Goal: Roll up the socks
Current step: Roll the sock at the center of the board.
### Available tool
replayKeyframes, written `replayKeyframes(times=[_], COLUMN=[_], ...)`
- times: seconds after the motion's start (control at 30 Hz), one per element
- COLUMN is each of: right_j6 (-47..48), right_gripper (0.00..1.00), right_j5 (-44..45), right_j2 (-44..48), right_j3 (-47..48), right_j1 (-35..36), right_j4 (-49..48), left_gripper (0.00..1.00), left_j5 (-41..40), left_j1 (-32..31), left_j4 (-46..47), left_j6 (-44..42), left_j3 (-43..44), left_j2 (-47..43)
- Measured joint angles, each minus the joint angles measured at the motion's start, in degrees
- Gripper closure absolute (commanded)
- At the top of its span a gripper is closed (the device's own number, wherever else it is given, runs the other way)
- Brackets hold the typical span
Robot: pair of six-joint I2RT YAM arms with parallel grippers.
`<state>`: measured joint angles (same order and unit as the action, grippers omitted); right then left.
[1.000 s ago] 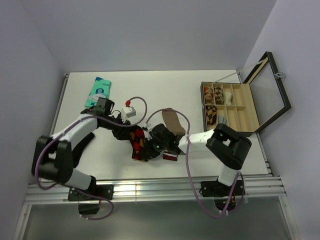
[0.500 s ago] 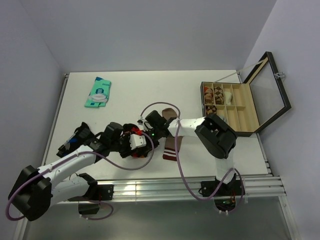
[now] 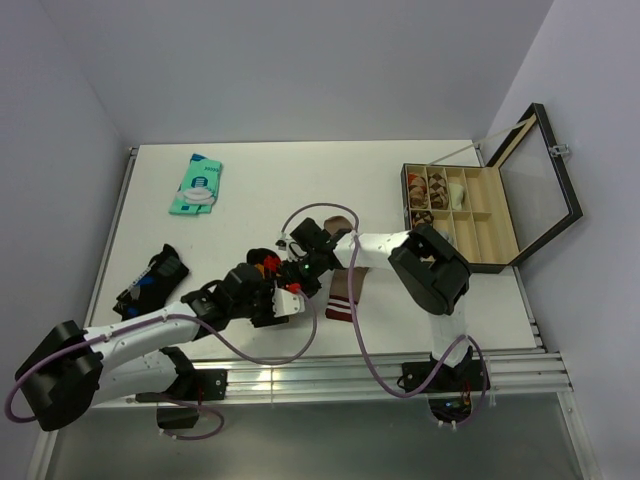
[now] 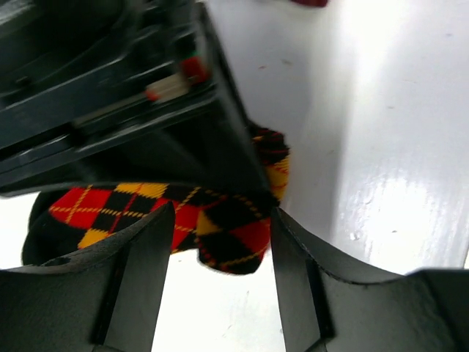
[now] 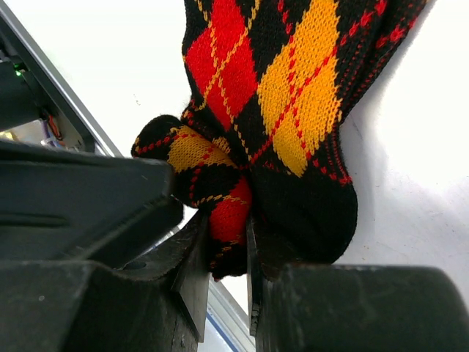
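Note:
The black sock with red, orange and yellow argyle diamonds lies bunched on the white table. My right gripper is shut on a fold of it. In the top view the argyle sock shows only as a patch between the right gripper and the left gripper. In the left wrist view the left gripper is open. The sock's end sits just past its fingertips, apart from both. The tan-brown sock with its maroon cuff lies flat just right of the grippers.
A teal flat packet lies at the back left. A dark object with blue marks lies at the left. An open compartment box with its lid raised stands at the right. The right gripper's black body sits close above the left fingers.
The left arm has moved a little toward the front and its jaws have opened wider. The right gripper has moved back a little, still holding the argyle sock.

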<state>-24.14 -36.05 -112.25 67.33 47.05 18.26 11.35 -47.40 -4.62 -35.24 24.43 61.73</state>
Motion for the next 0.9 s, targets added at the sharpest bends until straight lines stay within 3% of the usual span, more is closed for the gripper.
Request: replayKeyframes(times=[0.17,0.53,0.83,0.9], right_j6=[0.0,-0.2,-3.3,-4.0], right_gripper=[0.76,0.72,0.61,0.57], right_j5=[-0.2,-0.7,-0.7,0.5], right_j2=[-0.2,-0.3,1.1,2.2], right_j3=[0.2,0.1,-1.7,-2.7], right_j1=[-0.1,-0.2,-0.7,-0.9], right_j4=[0.3,0.0,-0.9,-1.0], left_gripper=[0.36,0.44,0.97,1.0], left_j5=[-0.7,-2.7,-3.6,-3.5], left_j1=[-2.0,-3.0,-4.1,-4.1], left_j4=[1.1,4.8,6.6,6.8], left_j6=[0.5,2.1,2.4,2.6], left_j3=[-0.6,-1.0,-0.8,-0.4], left_j2=[2.2,6.5,8.7,9.1])
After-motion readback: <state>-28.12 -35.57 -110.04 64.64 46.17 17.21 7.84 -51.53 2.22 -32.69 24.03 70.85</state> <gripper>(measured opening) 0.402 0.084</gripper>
